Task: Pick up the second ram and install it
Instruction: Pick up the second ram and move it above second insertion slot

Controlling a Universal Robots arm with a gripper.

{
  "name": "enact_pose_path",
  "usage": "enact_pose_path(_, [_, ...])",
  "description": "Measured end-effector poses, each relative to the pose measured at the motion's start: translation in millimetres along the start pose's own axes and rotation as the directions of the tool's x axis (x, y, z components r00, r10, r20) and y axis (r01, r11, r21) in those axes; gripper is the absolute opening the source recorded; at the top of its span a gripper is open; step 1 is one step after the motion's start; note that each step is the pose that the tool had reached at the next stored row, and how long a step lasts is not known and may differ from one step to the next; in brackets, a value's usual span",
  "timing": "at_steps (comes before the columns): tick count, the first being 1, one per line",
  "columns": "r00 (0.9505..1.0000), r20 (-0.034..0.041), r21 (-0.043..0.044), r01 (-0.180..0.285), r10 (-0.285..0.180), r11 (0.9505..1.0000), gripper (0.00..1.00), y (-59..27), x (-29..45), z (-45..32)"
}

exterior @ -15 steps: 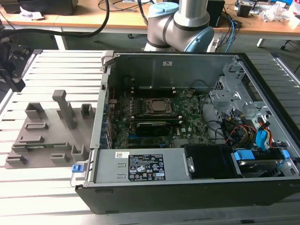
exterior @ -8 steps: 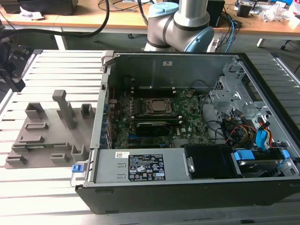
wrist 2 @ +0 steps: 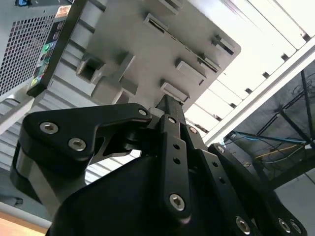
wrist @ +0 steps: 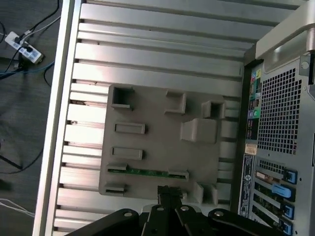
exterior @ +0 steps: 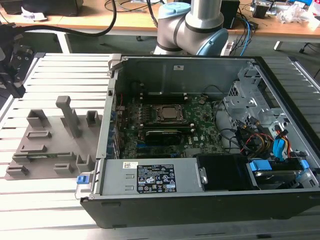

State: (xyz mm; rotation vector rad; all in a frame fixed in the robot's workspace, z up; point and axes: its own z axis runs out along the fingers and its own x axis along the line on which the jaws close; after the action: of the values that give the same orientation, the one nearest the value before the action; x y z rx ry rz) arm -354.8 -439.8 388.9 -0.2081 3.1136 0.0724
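Observation:
The second ram (wrist: 147,171) is a narrow green stick standing on its long edge in two small holders on a grey fixture plate (wrist: 147,113). That plate (exterior: 50,145) sits on the slatted table at the exterior view's left of the open computer case (exterior: 200,65). My black gripper (wrist: 170,192) hangs high above the plate, just off one long side of the stick and not touching it. Its fingers are shut with nothing between them. It also appears as (wrist 2: 167,104) and at the far left edge of the exterior view (exterior: 15,85). Inside the case lies the green motherboard (exterior: 200,125).
A tall grey post (exterior: 70,117) and several low holders rise from the fixture plate. The case's perforated rear panel (wrist: 280,113) stands close beside the plate. The arm's base (exterior: 190,25) is behind the case. A power strip (wrist: 22,42) and cables lie on the floor past the table's edge.

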Motion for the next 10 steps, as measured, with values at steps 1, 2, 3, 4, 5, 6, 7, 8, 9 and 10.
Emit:
enact_pose_path(1, [0.9997, -0.001, -0.0006, 0.024, -0.024, 0.9997, 0.11, 0.0, 0.0, 0.0])
enact_pose_path(2, [0.9993, -0.0016, -0.0009, 0.037, -0.037, 0.9993, 0.11, 0.0, 0.0, 0.0])
enact_pose_path(3, [0.9989, -0.0021, -0.0011, 0.047, -0.047, 0.9989, 0.11, 0.0, 0.0, 0.0])
enact_pose_path(4, [0.9973, -0.0032, -0.0019, 0.074, -0.074, 0.9973, 0.11, 0.0, 0.0, 0.0])
enact_pose_path(5, [0.9959, -0.0039, -0.0023, 0.09, -0.09, 0.9959, 0.11, 0.0, 0.0, 0.0])
enact_pose_path(6, [0.993, -0.0052, -0.003, 0.118, -0.118, 0.993, 0.11, 0.0, 0.0, 0.0])
enact_pose_path(7, [0.991, -0.0057, -0.0035, 0.134, -0.134, 0.991, 0.11, 0.0, 0.0, 0.0])
enact_pose_path(8, [0.9886, -0.0064, -0.004, 0.15, -0.15, 0.9887, 0.11, 0.0, 0.0, 0.0])
enact_pose_path(9, [0.9866, -0.007, -0.0044, 0.163, -0.163, 0.9867, 0.11, 0.0, 0.0, 0.0])
enact_pose_path(10, [0.9849, -0.0074, -0.0047, 0.173, -0.173, 0.9849, 0.11, 0.0, 0.0, 0.0])
